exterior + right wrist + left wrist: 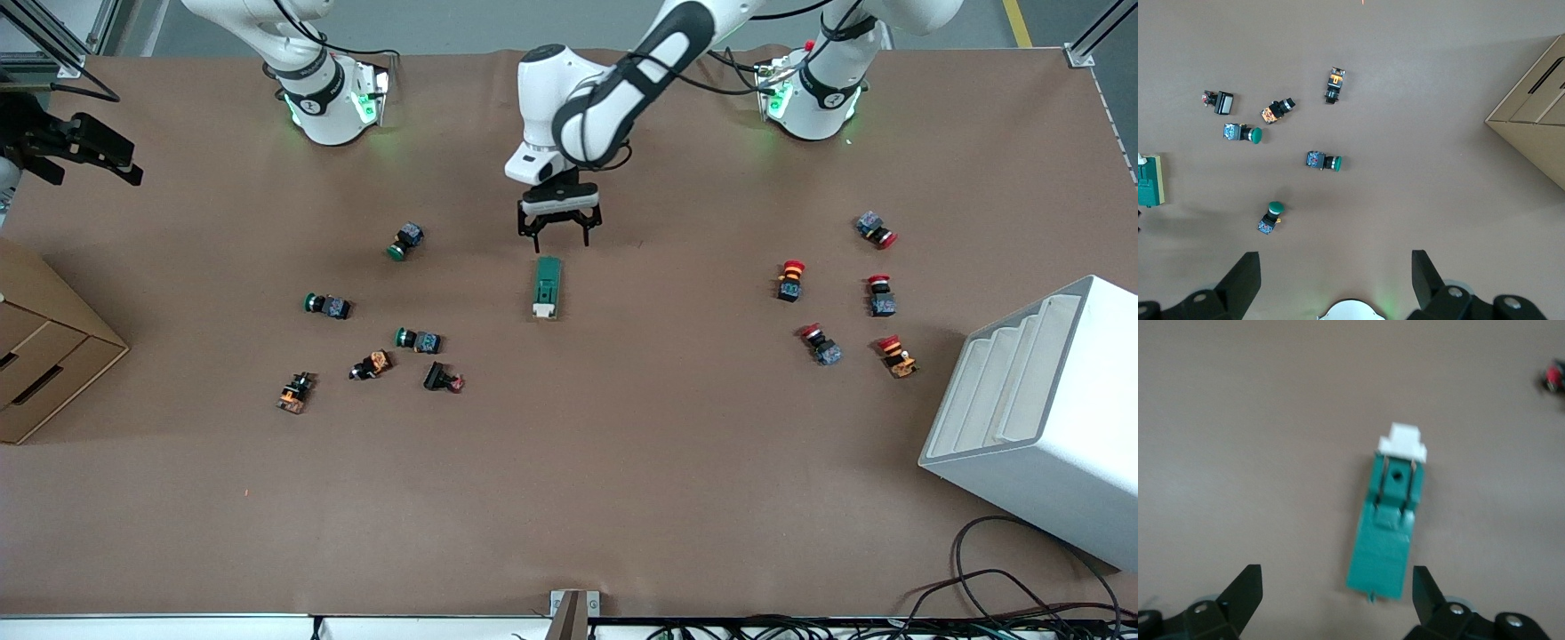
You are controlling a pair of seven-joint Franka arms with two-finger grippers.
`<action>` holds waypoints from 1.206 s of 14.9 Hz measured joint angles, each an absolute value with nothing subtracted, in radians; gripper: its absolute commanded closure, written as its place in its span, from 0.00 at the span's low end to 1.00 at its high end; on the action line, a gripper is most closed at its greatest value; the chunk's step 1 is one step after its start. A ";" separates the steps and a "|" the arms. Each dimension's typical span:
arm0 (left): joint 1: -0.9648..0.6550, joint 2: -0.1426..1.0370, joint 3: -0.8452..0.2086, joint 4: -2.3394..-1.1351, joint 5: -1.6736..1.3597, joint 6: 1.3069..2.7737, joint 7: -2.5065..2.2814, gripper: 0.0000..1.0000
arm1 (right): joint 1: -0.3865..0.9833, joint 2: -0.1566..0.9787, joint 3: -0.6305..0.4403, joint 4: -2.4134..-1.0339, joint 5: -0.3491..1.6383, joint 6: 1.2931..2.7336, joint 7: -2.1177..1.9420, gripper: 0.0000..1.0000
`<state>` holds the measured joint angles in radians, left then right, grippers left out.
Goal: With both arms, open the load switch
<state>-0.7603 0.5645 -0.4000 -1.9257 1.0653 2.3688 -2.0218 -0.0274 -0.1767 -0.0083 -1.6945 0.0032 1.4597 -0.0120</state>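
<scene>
The load switch [547, 287] lies flat in the middle of the table, a dark-green block whose white tab points toward the front camera. My left gripper [560, 233] hangs open just above the table at the switch's green end, a little apart from it. In the left wrist view the load switch [1388, 533] lies ahead of the left gripper [1337, 573], its green end close to one fingertip [1421, 580]. My right gripper [1335, 263] waits open and empty, high over the right arm's end of the table. The load switch [1150, 181] shows at the edge of the right wrist view.
Green-capped push buttons [404, 241] and other small parts [372, 364] are scattered toward the right arm's end. Red-capped buttons [790, 280] lie toward the left arm's end. A cardboard box [44, 356] and a white bin [1040, 418] stand at the table's two ends.
</scene>
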 measured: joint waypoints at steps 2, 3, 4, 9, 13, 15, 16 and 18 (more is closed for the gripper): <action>-0.792 0.597 -0.400 -1.924 1.159 2.369 -2.043 0.01 | -0.027 -0.177 -0.008 -1.694 0.003 1.460 -0.012 0.00; -0.804 0.610 -0.400 -1.922 1.191 2.369 -2.044 0.01 | -0.027 -0.177 -0.008 -1.694 0.003 1.460 -0.012 0.00; -0.814 0.622 -0.400 -1.919 1.213 2.368 -2.044 0.01 | -0.027 -0.177 -0.008 -1.694 0.003 1.460 -0.012 0.00; -0.867 0.668 -0.399 -1.915 1.290 2.304 -2.109 0.01 | -0.027 -0.177 -0.008 -1.692 0.003 1.461 -0.012 0.00; -0.897 0.701 -0.398 -1.915 1.476 2.234 -2.303 0.01 | -0.028 -0.176 -0.010 -1.667 0.003 1.461 -0.010 0.00; -0.902 0.714 -0.398 -1.915 1.534 2.201 -2.342 0.01 | -0.028 -0.171 -0.012 -1.667 0.003 1.462 -0.010 0.00; -0.904 0.722 -0.398 -1.915 1.564 2.180 -2.349 0.01 | -0.028 -0.167 -0.013 -1.667 0.003 1.464 -0.010 0.00; -0.905 0.744 -0.396 -1.910 1.642 2.156 -2.376 0.01 | -0.029 -0.162 -0.016 -1.666 0.003 1.475 -0.010 0.00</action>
<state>-0.9046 0.7439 -0.3958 -1.9097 1.6420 2.1560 -2.3756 -0.0286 -0.1620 -0.0158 -1.6658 0.0032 1.4746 -0.0099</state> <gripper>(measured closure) 0.009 0.000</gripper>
